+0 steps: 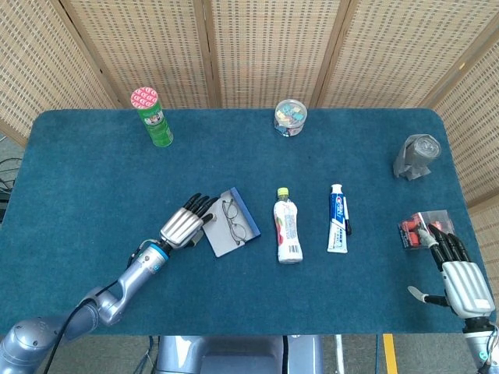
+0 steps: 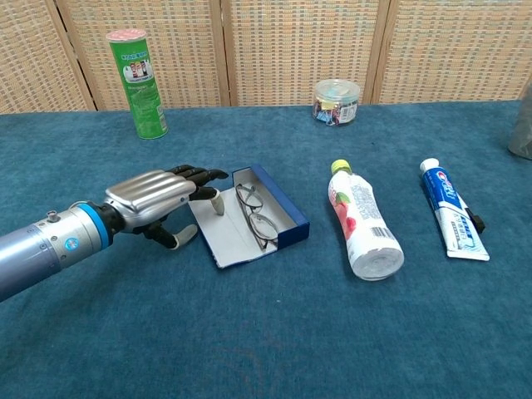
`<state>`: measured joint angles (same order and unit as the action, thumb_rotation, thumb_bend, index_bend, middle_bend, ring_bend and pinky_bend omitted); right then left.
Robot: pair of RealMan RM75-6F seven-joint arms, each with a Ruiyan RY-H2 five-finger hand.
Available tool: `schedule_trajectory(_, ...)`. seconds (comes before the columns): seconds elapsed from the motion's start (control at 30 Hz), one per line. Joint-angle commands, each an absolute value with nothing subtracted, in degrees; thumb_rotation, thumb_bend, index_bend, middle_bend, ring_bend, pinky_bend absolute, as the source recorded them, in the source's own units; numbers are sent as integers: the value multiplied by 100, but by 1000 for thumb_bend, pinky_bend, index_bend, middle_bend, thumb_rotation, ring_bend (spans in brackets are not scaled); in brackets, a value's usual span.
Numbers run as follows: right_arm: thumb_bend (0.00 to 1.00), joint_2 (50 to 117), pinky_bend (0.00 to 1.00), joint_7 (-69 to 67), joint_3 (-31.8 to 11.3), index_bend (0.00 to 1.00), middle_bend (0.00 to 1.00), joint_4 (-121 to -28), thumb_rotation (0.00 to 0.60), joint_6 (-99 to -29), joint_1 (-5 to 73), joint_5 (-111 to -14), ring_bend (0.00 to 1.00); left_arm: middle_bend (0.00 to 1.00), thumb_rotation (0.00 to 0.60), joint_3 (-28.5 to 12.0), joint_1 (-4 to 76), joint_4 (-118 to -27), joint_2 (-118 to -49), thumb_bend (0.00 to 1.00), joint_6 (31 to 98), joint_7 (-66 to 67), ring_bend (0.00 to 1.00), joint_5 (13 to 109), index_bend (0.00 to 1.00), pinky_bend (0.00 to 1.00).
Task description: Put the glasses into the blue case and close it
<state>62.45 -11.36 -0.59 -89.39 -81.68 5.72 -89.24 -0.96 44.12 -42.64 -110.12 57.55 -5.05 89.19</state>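
Glasses (image 2: 256,213) lie in the open blue case (image 2: 284,210) mid-surface; your left hand (image 2: 155,200), grasping nothing, rests its fingertips (image 2: 214,202) on the grey lid (image 2: 223,233); hook under the lid's outer edge and fold it over squarely; the right hand (image 1: 458,274) sits released, well apart.

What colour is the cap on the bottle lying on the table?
Yellow-green. The cap of the bottle shows best in the chest view.

left hand (image 2: 154,198): silver ribbed back, black fingers (image 2: 198,174), pale tips
wrist: blue ring, grey metal forearm
right hand (image 1: 460,274): same silver and black
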Motion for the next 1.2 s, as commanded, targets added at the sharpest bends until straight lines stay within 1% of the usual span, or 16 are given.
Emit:
schedule_trajectory(0.03,0,6243,0,-1137,-59,0,0,-8942,600,-8168,572,-8925,0,0,600,-122,4427,-4279,-11011,563,5754,-479,0,8901,369,0)
schedule_trajectory(0.3,0,6239,0,-1154,-54,0,0,-8936,600,-8161,574,-8929,0,0,600,-284,4542,-4393,-10997,580,5719,-375,0,8813,421,0)
schedule_trajectory(0.53,0,6235,0,-1153,-52,0,0,-8940,600,-8157,575,-8929,0,0,600,-404,4658,-4525,-10970,577,5610,-185,0,8727,435,0)
schedule_trajectory(0.7,0,6229,0,-1169,-49,0,0,-8941,600,-8144,580,-8928,0,0,600,-604,4813,-4683,-10988,577,5384,129,0,8522,445,0)
schedule_trajectory(0.9,0,6225,0,-1186,-47,0,0,-8935,600,-8138,583,-8930,0,0,600,-685,4849,-4759,-11025,574,5237,350,0,8346,488,0)
schedule_trajectory(1.0,0,6224,0,-1199,-47,0,0,-8933,600,-8138,583,-8931,0,0,600,-687,4845,-4794,-11016,572,5181,379,0,8292,554,0)
schedule_trajectory(1.13,0,6220,0,-1222,-46,0,0,-8933,600,-8137,584,-8932,0,0,600,-644,4813,-4891,-10939,573,5251,394,0,8327,702,0)
schedule_trajectory(1.2,0,6218,0,-1223,-45,0,0,-8935,600,-8137,585,-8933,0,0,600,-605,4776,-4977,-10864,573,5335,386,0,8374,746,0)
